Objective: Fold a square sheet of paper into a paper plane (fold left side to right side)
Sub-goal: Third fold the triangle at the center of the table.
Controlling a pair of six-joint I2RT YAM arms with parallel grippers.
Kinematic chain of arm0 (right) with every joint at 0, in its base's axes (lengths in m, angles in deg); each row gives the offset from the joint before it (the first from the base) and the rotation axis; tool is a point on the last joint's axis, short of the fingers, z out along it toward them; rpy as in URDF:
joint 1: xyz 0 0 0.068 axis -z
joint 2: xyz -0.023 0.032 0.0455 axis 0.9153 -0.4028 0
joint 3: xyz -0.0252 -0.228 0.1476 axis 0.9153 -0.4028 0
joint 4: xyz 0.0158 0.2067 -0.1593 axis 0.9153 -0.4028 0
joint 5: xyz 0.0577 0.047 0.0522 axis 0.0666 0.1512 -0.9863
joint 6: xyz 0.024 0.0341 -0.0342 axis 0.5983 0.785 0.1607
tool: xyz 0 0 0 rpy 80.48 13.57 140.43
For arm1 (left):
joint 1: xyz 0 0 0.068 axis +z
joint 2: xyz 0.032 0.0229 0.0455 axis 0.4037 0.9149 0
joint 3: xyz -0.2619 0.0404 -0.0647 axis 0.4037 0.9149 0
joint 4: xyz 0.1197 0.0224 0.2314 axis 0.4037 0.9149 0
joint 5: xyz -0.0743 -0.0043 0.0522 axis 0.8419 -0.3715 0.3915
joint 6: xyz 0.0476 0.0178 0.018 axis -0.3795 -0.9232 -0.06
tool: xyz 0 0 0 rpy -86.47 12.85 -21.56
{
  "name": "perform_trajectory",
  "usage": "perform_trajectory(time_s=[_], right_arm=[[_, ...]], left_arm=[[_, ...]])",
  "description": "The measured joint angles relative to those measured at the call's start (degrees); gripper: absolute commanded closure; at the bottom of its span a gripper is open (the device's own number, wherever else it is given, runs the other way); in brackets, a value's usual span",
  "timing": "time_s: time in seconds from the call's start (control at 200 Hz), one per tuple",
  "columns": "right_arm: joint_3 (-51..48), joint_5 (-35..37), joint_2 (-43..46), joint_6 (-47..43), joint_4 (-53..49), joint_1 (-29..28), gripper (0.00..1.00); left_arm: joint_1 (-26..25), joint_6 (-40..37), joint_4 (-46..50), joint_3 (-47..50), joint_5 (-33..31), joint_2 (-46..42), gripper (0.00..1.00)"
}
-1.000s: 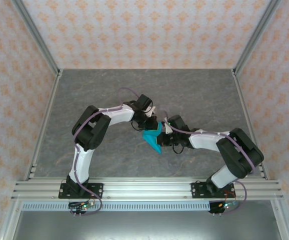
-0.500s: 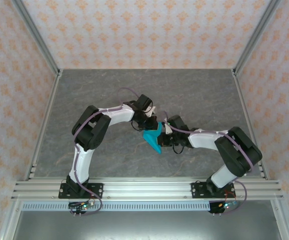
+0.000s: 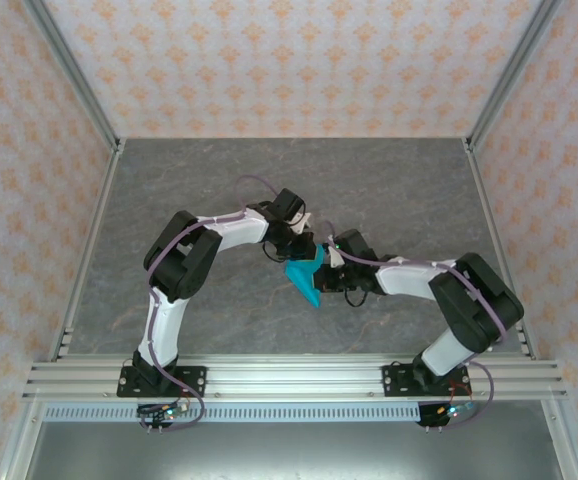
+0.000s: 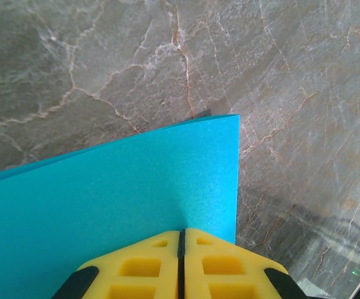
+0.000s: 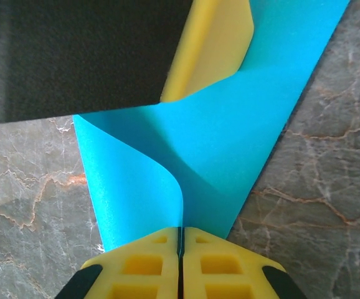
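The square sheet of paper (image 3: pixel 306 276) is at the middle of the desk (image 3: pixel 399 190), between the arms. Left tool (image 4: pixel 181 233): jaws together, clamped on a flat blue edge. Right tool (image 5: pixel 181 230): clamped on it too, and its wrist camera catches what overhead blurs: one layer curling over, the left arm's yellow finger (image 5: pixel 214 50) just above.

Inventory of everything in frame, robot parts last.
paper sheet: 1, cyan-blue, partly curled over, mid-table between the grippers
table: 1, grey marbled, beneath everything
walls: 3, peach patterned, left, far and right sides
frame rail: 1, silver, near edge
left arm: 1, black and white, based near-left
right arm: 1, black and white, based near-right
left gripper: 1, yellow, shut on paper sheet
right gripper: 1, yellow, shut on paper sheet
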Motion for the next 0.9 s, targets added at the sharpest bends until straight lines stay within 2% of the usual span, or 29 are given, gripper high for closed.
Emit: perform_trajectory(time_s=[0.901], right_arm=[[-0.04,-0.52,-0.07,0.68,1.36,0.00,0.92]], left_arm=[[0.00,0.02,0.00,0.00,0.02,0.00,0.91]])
